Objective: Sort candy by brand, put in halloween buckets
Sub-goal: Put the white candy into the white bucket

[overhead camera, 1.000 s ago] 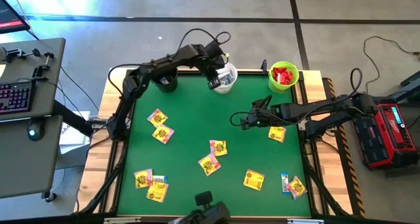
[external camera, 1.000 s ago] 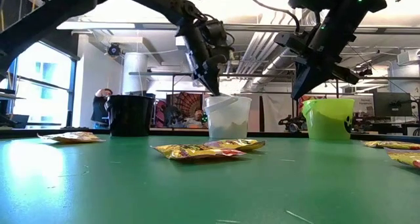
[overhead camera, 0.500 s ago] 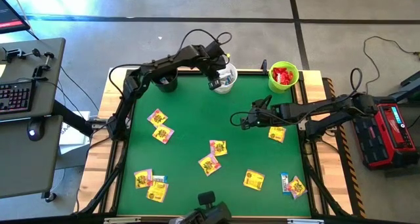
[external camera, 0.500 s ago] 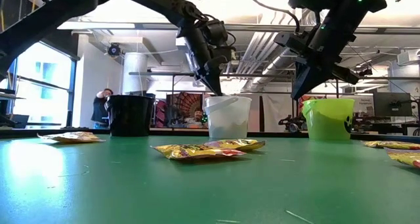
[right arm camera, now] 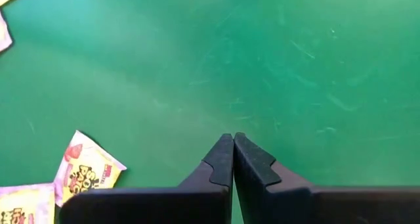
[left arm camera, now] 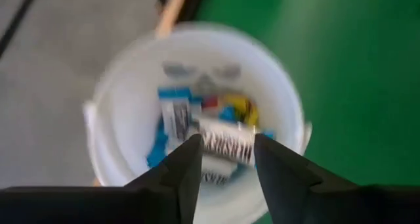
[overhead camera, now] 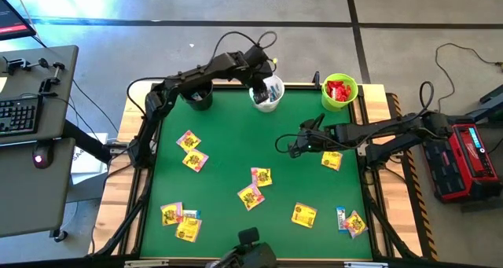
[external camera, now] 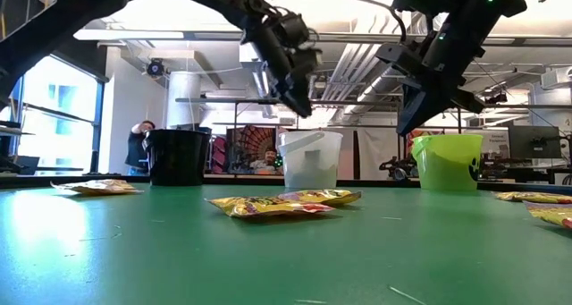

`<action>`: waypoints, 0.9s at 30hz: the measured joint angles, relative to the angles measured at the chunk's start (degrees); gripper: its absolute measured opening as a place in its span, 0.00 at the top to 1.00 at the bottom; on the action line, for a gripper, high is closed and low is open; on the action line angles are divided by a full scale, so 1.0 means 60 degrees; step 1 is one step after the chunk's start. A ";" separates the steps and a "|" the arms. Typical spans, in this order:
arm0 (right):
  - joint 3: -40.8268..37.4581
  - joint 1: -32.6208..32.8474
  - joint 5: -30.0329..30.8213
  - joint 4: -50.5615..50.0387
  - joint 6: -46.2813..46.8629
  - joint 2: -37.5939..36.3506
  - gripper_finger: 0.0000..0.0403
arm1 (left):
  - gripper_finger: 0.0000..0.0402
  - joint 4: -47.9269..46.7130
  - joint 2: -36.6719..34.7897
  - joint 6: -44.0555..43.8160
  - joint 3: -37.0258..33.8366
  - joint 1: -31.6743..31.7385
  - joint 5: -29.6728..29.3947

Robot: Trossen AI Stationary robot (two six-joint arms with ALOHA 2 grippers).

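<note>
Two tools – my left tool [left arm camera: 223, 159] spread over the white bucket [overhead camera: 267, 94] to drop white-and-blue candy [left arm camera: 226, 142]; right tool [right arm camera: 233, 159] pressed together, idle mid-counter.

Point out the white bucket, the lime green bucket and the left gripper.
white bucket [external camera: 310, 162], low view, front wall.
lime green bucket [external camera: 444, 162], low view, front wall.
left gripper [left arm camera: 226, 165], left wrist view, gap between the open jaws.

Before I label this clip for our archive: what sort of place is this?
Probably a robotics lab or workshop. Two robot arms work at a green table scattered with candy packets, a desk with a keyboard stands beside it, and bare ceiling pipes run overhead.
</note>
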 joint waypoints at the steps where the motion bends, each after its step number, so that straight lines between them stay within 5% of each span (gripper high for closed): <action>1: 0.0000 0.0000 -0.0021 -0.0002 -0.0065 0.0000 1.00 | 0.66 0.0145 -0.0079 -0.0093 0.0000 0.0004 0.0039; 17: 0.0004 0.0117 -0.0102 0.0110 -0.0082 0.0000 1.00 | 0.63 0.2553 -0.0525 -0.0673 -0.0124 -0.0754 0.0049; 27: 0.0004 0.0113 -0.0105 0.0248 -0.0882 0.0000 1.00 | 0.72 0.3630 -0.0525 -0.1335 -0.0124 -0.1161 -0.0309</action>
